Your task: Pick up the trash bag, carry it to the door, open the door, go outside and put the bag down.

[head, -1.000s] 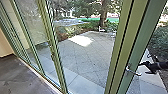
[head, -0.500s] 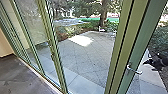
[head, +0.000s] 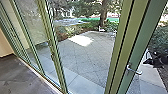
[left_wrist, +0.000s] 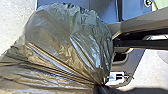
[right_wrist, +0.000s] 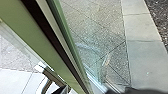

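In the head view my right gripper [head: 150,61] is at the right edge, beyond the green door stile and a little apart from its silver handle [head: 134,70]. A dark part of the right gripper [right_wrist: 136,90] shows in the right wrist view, beside the glass and the green door frame [right_wrist: 47,52]. The grey, shiny trash bag [left_wrist: 67,42] looms large in the left wrist view. Its plastic gathers into a tight neck where my left gripper [left_wrist: 100,87] is shut on it.
Glass panels with green frames [head: 57,60] stand at the left over the dark indoor floor [head: 22,75]. Past the glass lie a paved yard [head: 85,57], a tree trunk [head: 103,15] and bushes [head: 160,40]. A light walkway [right_wrist: 143,50] borders the paving.
My right gripper has moved rightward, away from the door handle. The handle sits slightly farther right and higher than before. The rest of the head view is nearly the same.
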Tool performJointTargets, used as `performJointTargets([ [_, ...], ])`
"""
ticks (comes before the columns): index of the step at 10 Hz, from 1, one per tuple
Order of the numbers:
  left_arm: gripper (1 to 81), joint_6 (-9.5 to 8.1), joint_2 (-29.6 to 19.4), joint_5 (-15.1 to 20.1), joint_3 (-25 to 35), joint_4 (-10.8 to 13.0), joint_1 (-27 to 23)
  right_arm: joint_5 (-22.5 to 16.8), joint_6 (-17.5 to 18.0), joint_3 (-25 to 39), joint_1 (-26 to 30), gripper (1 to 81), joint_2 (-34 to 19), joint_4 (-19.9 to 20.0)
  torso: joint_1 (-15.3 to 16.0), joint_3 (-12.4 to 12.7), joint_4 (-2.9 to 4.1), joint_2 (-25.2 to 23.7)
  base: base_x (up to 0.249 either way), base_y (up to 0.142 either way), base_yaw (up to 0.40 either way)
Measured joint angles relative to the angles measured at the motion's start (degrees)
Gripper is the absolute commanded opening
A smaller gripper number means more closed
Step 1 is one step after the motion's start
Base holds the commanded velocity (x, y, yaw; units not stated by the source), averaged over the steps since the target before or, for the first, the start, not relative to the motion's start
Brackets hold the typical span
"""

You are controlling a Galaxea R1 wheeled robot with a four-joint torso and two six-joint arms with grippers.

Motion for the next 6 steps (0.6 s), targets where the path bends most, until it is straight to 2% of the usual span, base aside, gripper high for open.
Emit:
performJointTargets([
  [3,1.0,-0.44,0.07,0.0,0.0,0.0,-0.22,-3.24,-2.82,4.44,0.0,81.1,-0.05,-7.69,0.0,0.0,0.0,0.0,0.0,0.0,0.0],
  [6,1.0,-0.48,0.49,0.41,0.0,0.02,-0.3,-2.41,-3.34,5.02,-0.8,81.1,-0.17,-13.2,-0.02,0.0,0.0,0.0,0.0,0.0,0.0],
])
